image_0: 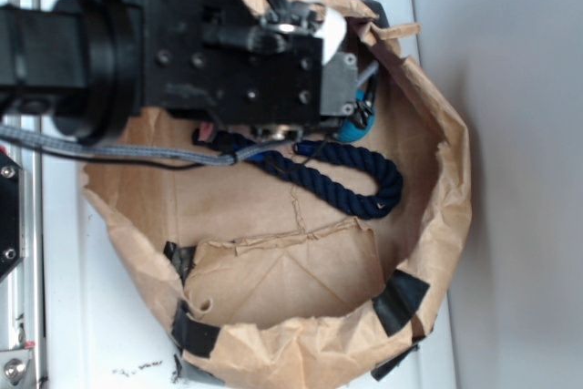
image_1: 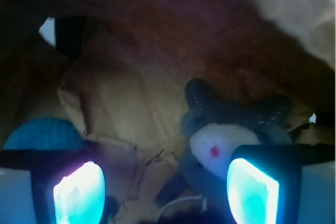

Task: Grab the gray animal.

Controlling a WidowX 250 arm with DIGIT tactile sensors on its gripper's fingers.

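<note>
The gripper hangs low with its fingers wide apart. The gray animal lies under the gripper, touching nothing yet. Next it should slide left, then squeeze.

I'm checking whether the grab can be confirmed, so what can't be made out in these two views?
- Exterior: the gray animal is hidden under the gripper.
- Wrist: the gray animal is blurred, its lower body cut off by the frame edge and the right fingertip; contact is unclear.
- Wrist: the teal ball is half hidden behind the left finger.
</note>
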